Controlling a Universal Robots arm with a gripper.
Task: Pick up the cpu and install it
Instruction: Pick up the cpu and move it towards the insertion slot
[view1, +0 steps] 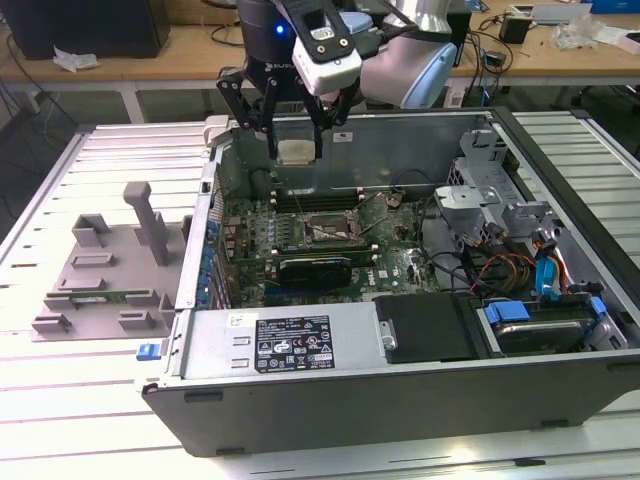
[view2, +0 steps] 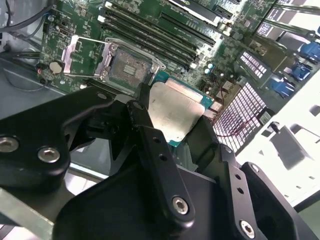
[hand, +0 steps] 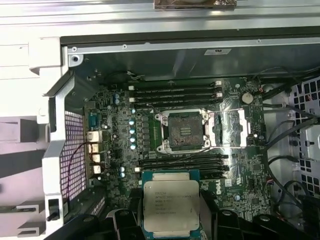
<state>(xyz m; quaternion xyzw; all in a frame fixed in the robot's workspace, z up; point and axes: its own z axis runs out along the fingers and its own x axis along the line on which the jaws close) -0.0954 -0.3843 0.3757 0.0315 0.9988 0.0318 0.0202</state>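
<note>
The cpu (view1: 297, 151) is a flat square chip with a silver-grey metal top and a green edge. My gripper (view1: 296, 152) is shut on the cpu and holds it in the air above the open computer case. In the second wrist view the black fingers (view2: 145, 125) press on the cpu (view2: 175, 112) from two sides. The first wrist view shows the cpu (hand: 171, 202) hanging short of the open socket (hand: 183, 131) on the green motherboard (hand: 250, 170). The socket (view1: 327, 230) lies below the gripper, its metal load plate (hand: 227, 129) flipped open beside it.
The open computer case (view1: 400, 390) lies on a white slatted table. A black expansion card (view1: 315, 268) sits in front of the socket. Cables and a drive bay (view1: 530, 320) lie at the exterior view's right. A grey fixture (view1: 110, 265) stands at the exterior view's left.
</note>
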